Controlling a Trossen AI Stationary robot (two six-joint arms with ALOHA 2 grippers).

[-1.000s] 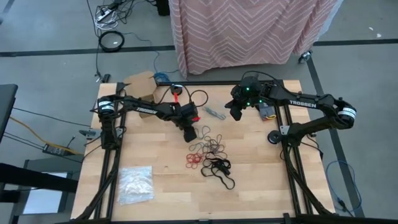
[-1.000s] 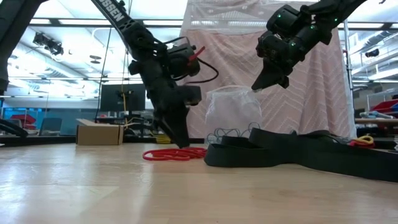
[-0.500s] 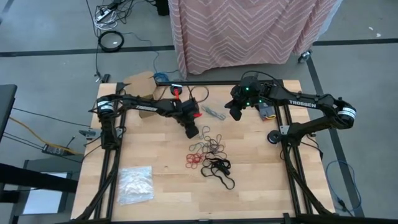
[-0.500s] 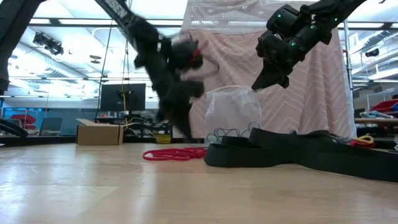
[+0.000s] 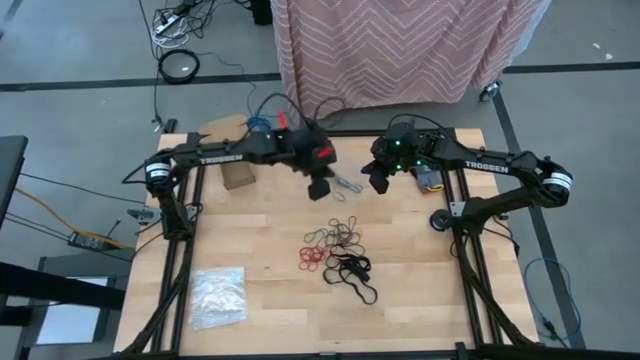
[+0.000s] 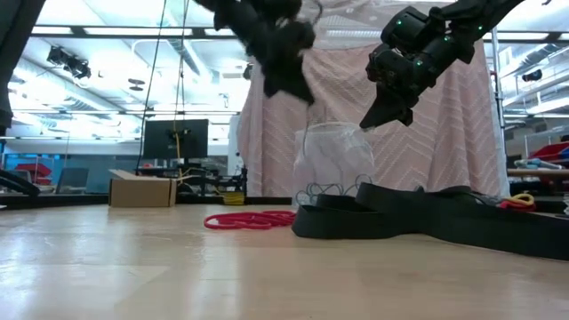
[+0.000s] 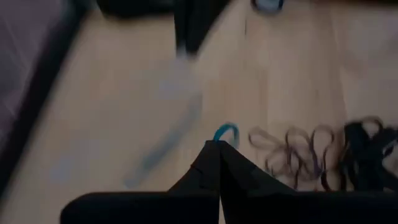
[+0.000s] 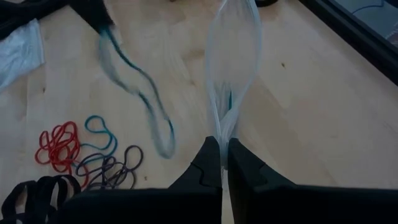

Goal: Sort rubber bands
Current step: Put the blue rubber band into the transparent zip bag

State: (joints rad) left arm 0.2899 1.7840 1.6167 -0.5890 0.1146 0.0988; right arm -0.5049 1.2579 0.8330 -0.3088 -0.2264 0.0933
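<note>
The rubber bands lie in a loose pile on the table: brown ones (image 5: 338, 234), red ones (image 5: 310, 257) and larger black ones (image 5: 352, 272). My left gripper (image 5: 320, 190) is raised above the table beyond the pile, shut on a blue rubber band (image 8: 142, 96). Beside it, my right gripper (image 5: 378, 184) is shut on a clear plastic bag (image 6: 333, 160), whose mouth (image 8: 233, 56) gapes open. In the low view the left gripper (image 6: 300, 89) stands above the bag's left side. My left gripper pinches one end of the blue band's loop (image 7: 225, 132) between its two shut fingertips, slanting down. The rest of the band hangs slack below the fingers, clear of the table. My right gripper pinches the clear bag's rim (image 8: 222, 127) between its two fingers, slanting down from the table's right. The bag hangs below with its mouth held open in a narrow loop; its bottom is hidden behind the black bands.
A second clear bag (image 5: 218, 296) lies flat at the near left of the table. A cardboard box (image 5: 238, 176) stands at the far left under the left arm. One blue band (image 8: 99, 133) lies beside the red ones. Bare wood lies at the near right.
My left gripper has risen from the table at the pile's far edge and gone toward the far edge and the clear bag, rolling a little, with the blue band lifted clear and swinging below it. The pile and the bag stay where they were.
</note>
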